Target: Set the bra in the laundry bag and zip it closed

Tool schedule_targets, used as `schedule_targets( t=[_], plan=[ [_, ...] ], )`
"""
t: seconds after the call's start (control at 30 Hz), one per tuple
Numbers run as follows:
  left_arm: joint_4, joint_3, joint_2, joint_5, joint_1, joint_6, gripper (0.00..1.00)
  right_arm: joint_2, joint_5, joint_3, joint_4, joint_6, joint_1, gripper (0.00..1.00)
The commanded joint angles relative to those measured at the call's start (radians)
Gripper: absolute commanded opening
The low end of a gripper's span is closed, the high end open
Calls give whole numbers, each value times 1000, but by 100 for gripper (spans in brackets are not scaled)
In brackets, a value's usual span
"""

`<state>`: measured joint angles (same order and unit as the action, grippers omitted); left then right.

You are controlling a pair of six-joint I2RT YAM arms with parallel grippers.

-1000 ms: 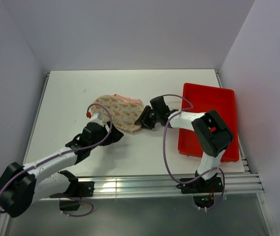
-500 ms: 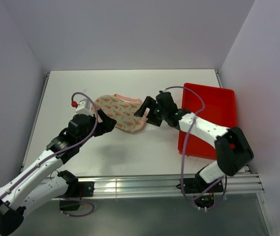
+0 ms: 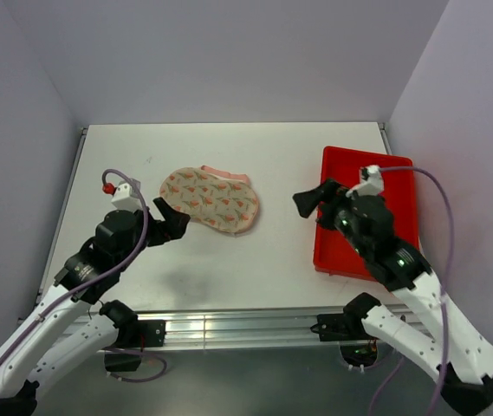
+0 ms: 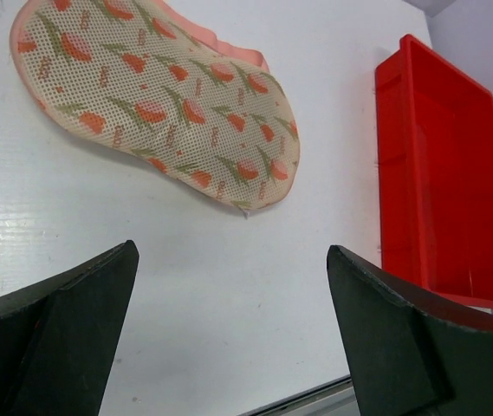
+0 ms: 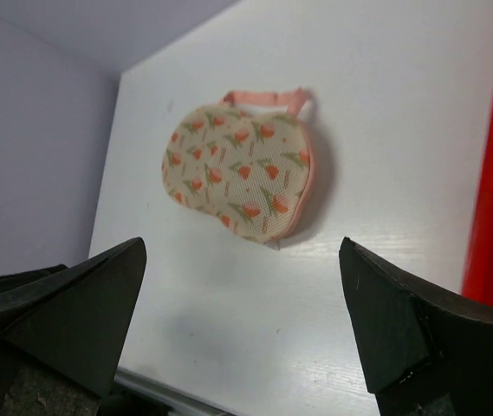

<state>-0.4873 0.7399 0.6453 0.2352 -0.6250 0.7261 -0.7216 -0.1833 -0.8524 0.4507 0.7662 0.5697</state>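
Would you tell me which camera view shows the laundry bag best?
Left wrist: the laundry bag is largest there, print sharp, top edge cropped. Right wrist and top external show it whole but smaller.

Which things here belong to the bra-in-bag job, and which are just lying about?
Job:
- laundry bag, folded closed on the table
- bra: not visible in any view
- left gripper, open, clear of the bag
- right gripper, open, clear of the bag

Lying about:
- red tray, at the table's right side, nothing visible in it
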Motion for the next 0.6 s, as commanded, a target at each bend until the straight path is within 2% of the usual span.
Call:
schedule_targets(
  t=[0.0, 0.13, 0.57],
  plan=[
    [4, 32, -53, 13, 2, -21, 98, 128, -162, -5, 138, -70, 4, 100],
    [-42, 44, -72, 32, 4, -36, 98, 246, -206, 4, 186, -91, 4, 100],
    [-74, 61, -137, 4, 2, -74, 99, 289, -194, 78, 168, -110, 4, 100]
  ],
)
